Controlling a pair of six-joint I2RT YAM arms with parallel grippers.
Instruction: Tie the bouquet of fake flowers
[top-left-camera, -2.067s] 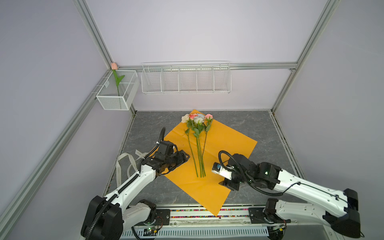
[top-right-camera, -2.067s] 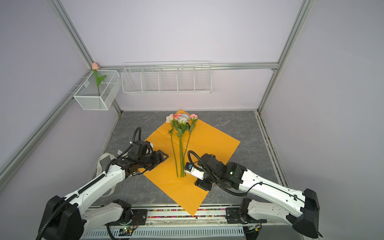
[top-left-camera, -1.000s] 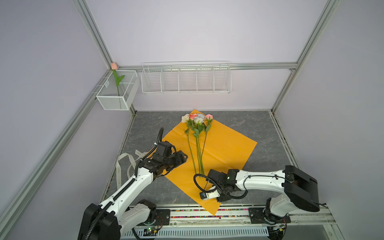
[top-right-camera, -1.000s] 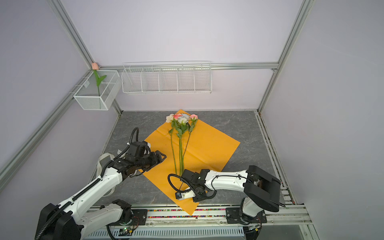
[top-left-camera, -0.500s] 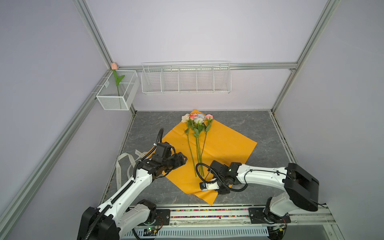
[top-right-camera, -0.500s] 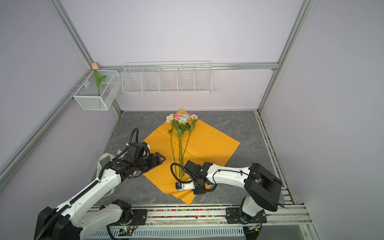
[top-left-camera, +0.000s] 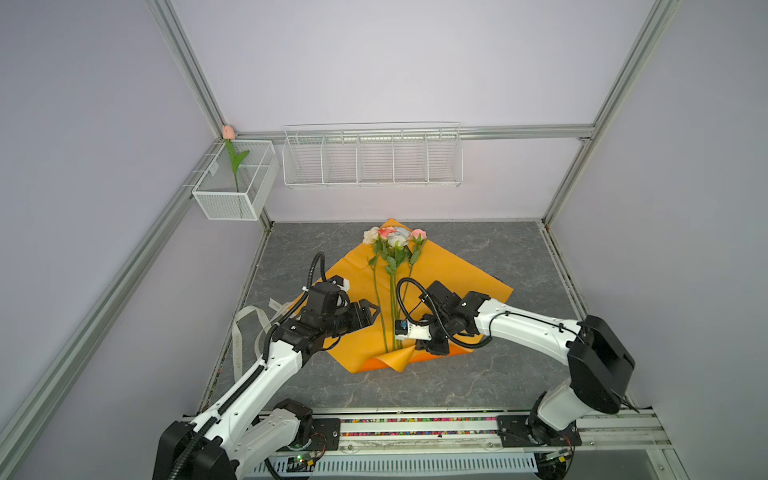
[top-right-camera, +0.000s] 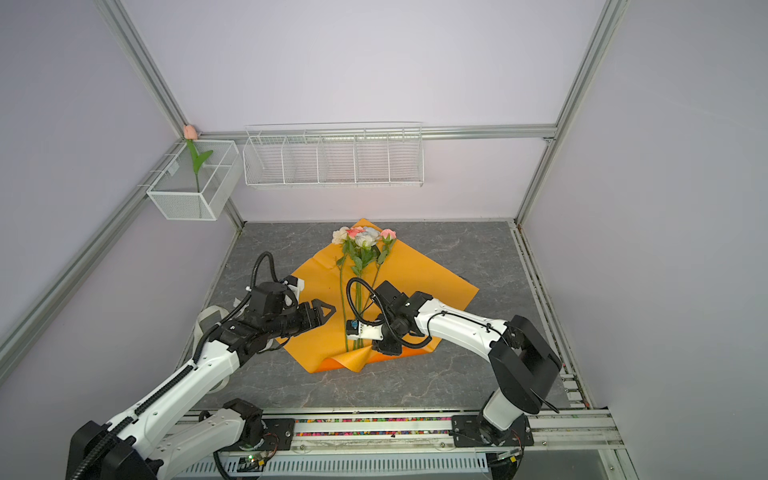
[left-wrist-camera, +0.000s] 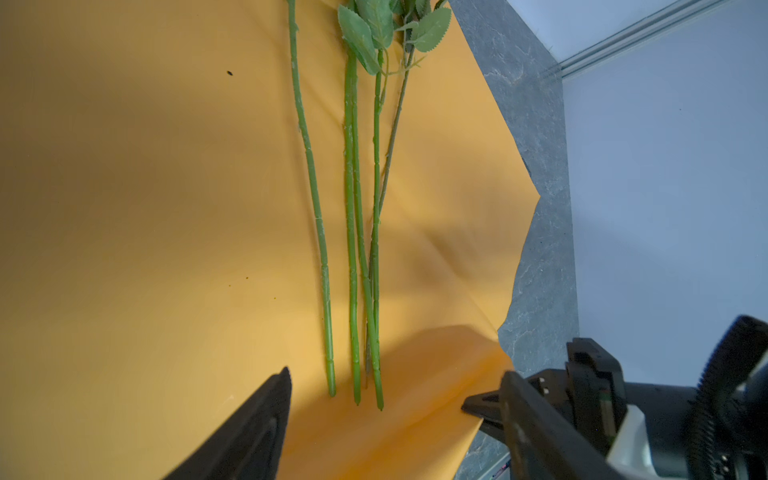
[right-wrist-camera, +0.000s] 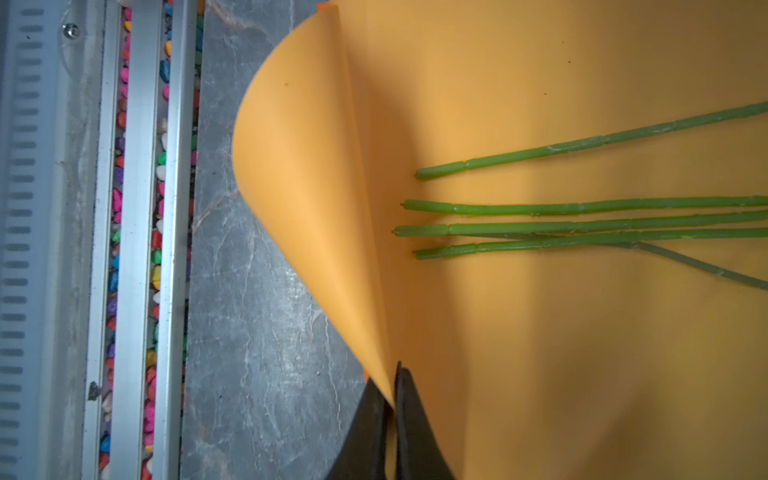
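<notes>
Pastel bouquet of fake flowers on orange wrapping paper, right gripper pinching its corner, newly curled up, left gripper spread.

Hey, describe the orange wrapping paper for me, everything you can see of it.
The paper is one plain orange sheet, smooth and matte with faint creases, lying diamond-wise on the grey table. The bouquet lies along its middle, blooms at the far corner. Its near corner is lifted and curled over toward the stem ends, pinched in the shut right gripper.
</notes>
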